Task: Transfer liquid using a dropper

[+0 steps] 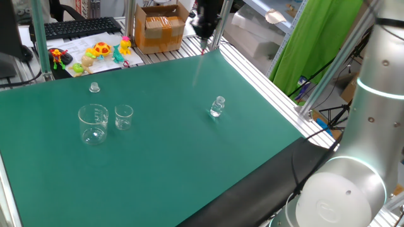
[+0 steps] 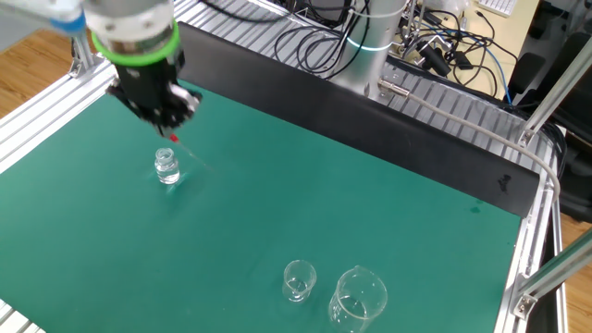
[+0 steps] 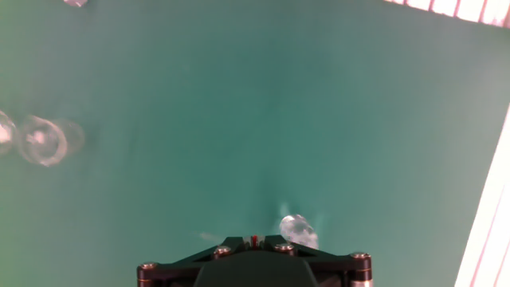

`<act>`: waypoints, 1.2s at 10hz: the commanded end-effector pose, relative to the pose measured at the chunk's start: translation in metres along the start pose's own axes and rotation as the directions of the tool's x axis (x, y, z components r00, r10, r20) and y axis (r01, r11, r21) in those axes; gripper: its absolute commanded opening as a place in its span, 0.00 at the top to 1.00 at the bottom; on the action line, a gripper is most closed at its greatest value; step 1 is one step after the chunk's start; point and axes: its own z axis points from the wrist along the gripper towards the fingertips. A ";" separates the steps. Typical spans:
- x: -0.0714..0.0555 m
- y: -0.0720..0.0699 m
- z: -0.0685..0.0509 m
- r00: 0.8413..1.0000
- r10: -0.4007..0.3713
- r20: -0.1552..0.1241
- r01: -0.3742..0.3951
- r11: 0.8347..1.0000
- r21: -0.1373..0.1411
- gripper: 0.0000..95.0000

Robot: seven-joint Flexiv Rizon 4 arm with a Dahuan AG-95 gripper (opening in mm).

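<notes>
mostly green mat [image 1: 164,157] w/ alu frame [image 1: 252,66].

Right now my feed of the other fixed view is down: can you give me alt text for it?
The gripper, shut on the dropper by its red bulb, hangs just above a small clear bottle at the left of the green mat. A small beaker and a larger beaker stand at the near edge.

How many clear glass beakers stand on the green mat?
2: the large beaker near the mat's left side in one fixed view, and the small beaker just beside it. The bottle and stopper are not beakers.
</notes>
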 end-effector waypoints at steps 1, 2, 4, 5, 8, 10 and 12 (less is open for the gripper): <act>0.005 -0.016 0.004 1.000 -0.001 0.017 0.001 1.000 0.001 1.00; 0.007 -0.024 0.008 1.000 -0.002 0.017 0.002 1.000 -0.009 1.00; 0.013 -0.038 0.016 1.000 -0.003 0.017 0.004 1.000 -0.024 1.00; 0.014 -0.040 0.018 1.000 -0.003 0.016 0.003 1.000 -0.021 1.00; 0.013 -0.039 0.018 1.000 -0.002 0.017 0.002 1.000 -0.020 1.00; 0.013 -0.039 0.018 1.000 -0.003 0.020 0.003 1.000 -0.021 1.00; 0.013 -0.039 0.018 0.999 -0.003 0.032 0.004 1.000 -0.027 1.00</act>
